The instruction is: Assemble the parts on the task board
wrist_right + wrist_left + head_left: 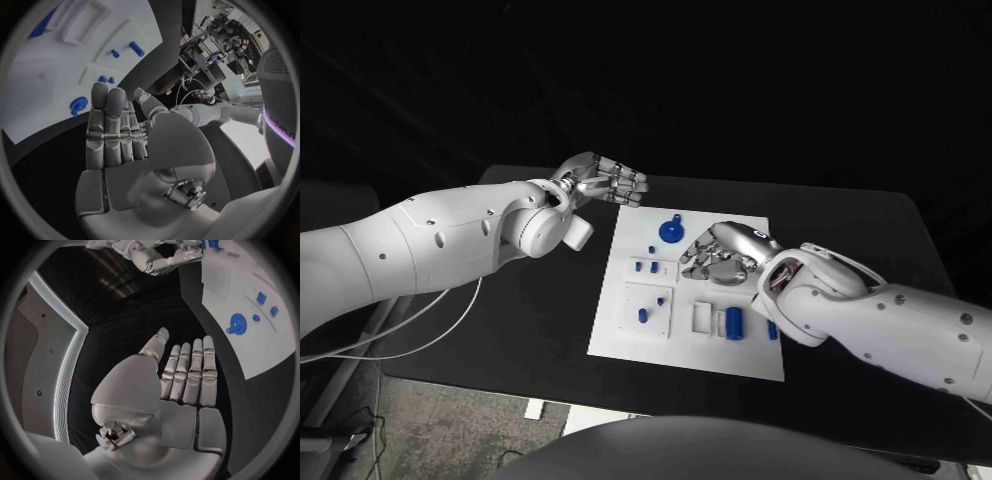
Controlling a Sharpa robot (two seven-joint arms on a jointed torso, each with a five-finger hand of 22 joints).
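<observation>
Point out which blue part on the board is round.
The blue disc near the task board's far edge; the other blue parts are small blocks or upright cylinders.

We see a dim scene: the counter (516, 300) and the room behind it sink into near black, while the task board (625, 335) and the white arms glow bright, almost washed out. Both wrist views bend straight edges and darken at the rim. Soft highlights sit on the left hand (181, 375).

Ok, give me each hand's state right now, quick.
Left hand: open, fingers straight, holding nothing.
Right hand: open, fingers straight, holding nothing, above the task board.
</observation>
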